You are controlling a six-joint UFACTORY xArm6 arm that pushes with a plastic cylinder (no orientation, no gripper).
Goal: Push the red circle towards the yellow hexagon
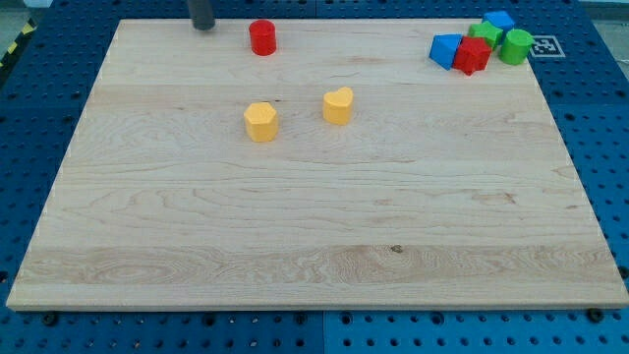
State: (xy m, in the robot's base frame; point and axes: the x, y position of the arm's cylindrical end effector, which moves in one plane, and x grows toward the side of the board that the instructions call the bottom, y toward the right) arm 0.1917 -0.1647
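The red circle [262, 37] stands near the board's top edge, left of centre. The yellow hexagon [261, 122] sits below it, toward the board's middle left. My tip [202, 27] is at the top edge, to the left of the red circle and apart from it. The rod rises out of the view's top.
A yellow heart-like block [338, 105] lies right of the hexagon. At the top right corner is a cluster: a blue block [445, 50], a red block [473, 55], a green block [484, 34], a blue block [499, 21] and a green ring-like block [515, 46]. The wooden board [314, 246] lies on a blue pegboard.
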